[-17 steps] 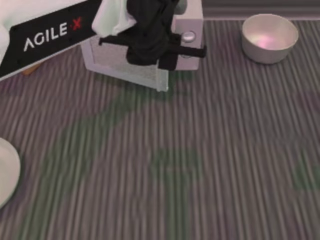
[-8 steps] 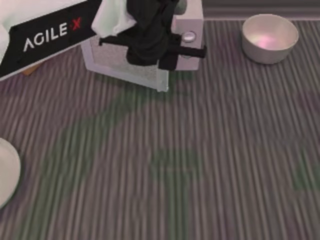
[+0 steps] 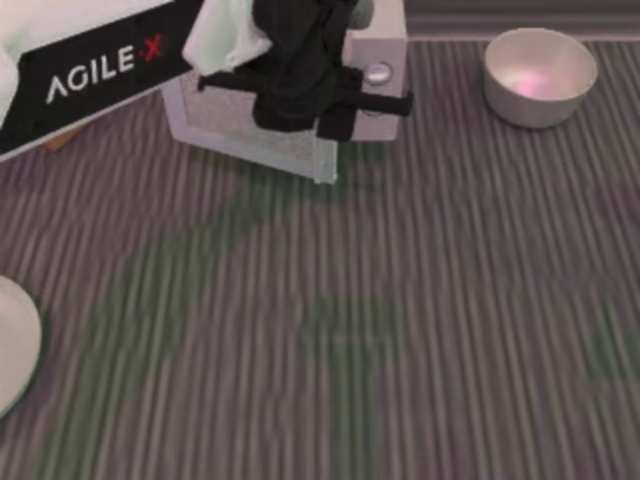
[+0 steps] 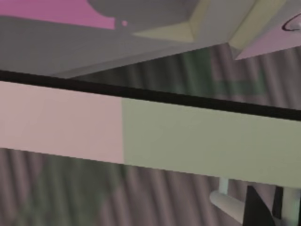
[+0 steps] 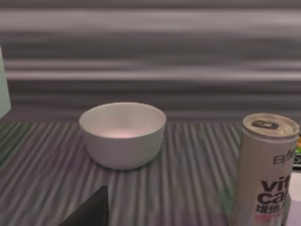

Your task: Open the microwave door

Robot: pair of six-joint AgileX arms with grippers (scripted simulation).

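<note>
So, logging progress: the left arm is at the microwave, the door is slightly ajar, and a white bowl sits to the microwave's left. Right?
Nearly. The top view shows the white bowl to the right of the microwave, not left. The left gripper is at the microwave door, which is slightly ajar.

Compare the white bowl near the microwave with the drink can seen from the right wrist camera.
The round white bowl is low, wide and open-topped, with a pinkish tint inside; the tall pale cylindrical drink can is narrow, with a closed metal lid. The bowl's outside is plain, while the can carries dark printed lettering. In the right wrist view the bowl sits farther off and the can closer. Both stand upright on the striped grey table, apart from each other.
</note>
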